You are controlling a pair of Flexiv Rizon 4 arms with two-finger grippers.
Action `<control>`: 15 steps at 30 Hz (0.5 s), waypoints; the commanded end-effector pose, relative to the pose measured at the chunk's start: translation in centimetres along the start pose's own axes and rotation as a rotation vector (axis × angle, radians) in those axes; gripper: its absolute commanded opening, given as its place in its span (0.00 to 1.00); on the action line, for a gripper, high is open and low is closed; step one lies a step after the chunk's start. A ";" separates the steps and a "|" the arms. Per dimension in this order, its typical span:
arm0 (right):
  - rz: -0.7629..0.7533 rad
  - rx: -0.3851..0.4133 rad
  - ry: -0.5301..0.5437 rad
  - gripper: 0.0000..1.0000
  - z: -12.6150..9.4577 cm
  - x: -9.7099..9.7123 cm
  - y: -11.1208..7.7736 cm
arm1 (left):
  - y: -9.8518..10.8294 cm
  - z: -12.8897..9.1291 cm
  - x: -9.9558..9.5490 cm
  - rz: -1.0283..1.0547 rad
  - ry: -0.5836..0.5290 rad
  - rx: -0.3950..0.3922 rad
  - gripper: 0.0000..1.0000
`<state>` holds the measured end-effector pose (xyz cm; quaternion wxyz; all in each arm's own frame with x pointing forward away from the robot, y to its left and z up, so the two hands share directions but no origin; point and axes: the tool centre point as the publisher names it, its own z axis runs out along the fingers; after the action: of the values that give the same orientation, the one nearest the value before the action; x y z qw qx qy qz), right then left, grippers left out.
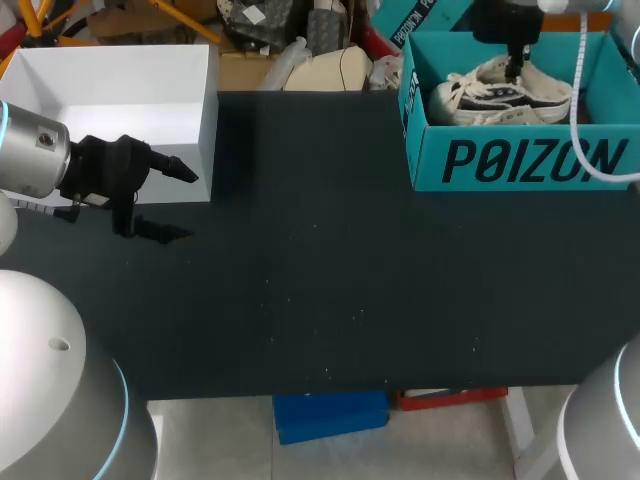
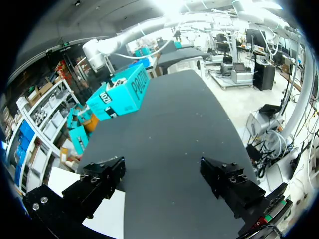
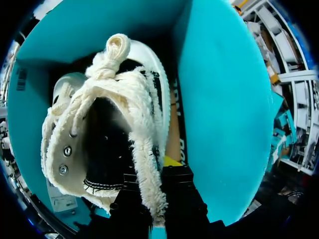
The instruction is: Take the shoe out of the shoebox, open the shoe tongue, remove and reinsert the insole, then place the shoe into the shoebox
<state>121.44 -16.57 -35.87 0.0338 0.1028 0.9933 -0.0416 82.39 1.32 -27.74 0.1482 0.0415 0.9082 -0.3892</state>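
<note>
A white low-top shoe (image 1: 500, 90) with frayed cream laces lies inside the teal shoebox (image 1: 530, 160) at the table's far right. My right gripper (image 1: 515, 68) reaches down into the box. In the right wrist view my right gripper (image 3: 149, 184) is shut on the frayed collar edge of the shoe (image 3: 99, 124), with the teal shoebox wall (image 3: 219, 99) beside it. My left gripper (image 1: 170, 200) hovers open at the table's left, holding nothing. In the left wrist view my left gripper (image 2: 162, 172) stands wide over bare tabletop, and the shoebox (image 2: 119, 92) is far ahead.
A white open box (image 1: 110, 90) sits at the far left, just behind my left gripper. The dark table (image 1: 320, 290) stretches between the two boxes.
</note>
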 end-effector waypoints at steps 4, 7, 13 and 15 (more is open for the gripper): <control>0.037 0.019 0.027 1.00 2.7 -0.5 -0.5 | 0.0 0.2 0.1 0.001 -0.005 -0.002 1.00; 0.046 0.030 0.021 1.00 2.4 -0.5 -1.0 | 0.0 0.2 0.1 0.001 -0.005 -0.002 1.00; 0.055 0.041 0.011 1.00 1.1 -0.3 -1.4 | 0.0 0.2 0.1 0.001 -0.005 -0.002 1.00; 0.059 0.046 0.005 1.00 0.2 0.0 -1.6 | 0.0 0.2 0.1 0.001 -0.005 -0.002 1.00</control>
<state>121.63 -18.24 -37.36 0.0315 0.1317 0.9890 -0.0595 82.39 1.31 -27.74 0.1482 0.0415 0.9082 -0.3892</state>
